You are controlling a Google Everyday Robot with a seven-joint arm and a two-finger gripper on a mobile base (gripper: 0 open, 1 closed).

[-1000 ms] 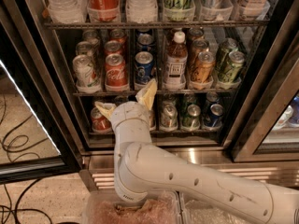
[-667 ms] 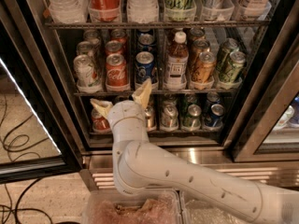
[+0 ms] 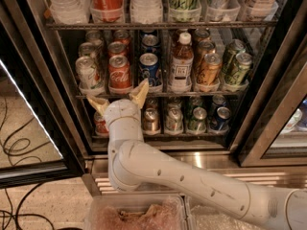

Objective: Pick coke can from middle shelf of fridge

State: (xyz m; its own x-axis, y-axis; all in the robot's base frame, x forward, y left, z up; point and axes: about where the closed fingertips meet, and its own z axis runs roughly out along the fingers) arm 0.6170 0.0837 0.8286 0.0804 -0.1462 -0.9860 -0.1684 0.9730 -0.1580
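Tracking the white arm's two-finger gripper: over the last second it has slid left and a touch upward. Its midline now sits directly below the standard red aluminium coke can; earlier it lined up nearer the blue Pepsi can. We read this as alignment finishing, with the reach not yet begun. The tan fingers stand well apart and empty, tips about level with the thin dark wire middle shelf. The coke can stands upright at the front of the second lane from the left, untouched, inside the tall black-framed fridge. The cans are unchanged between frames; only the arm has moved. Next, we judge, comes a forward push with the fingers straddling the can.
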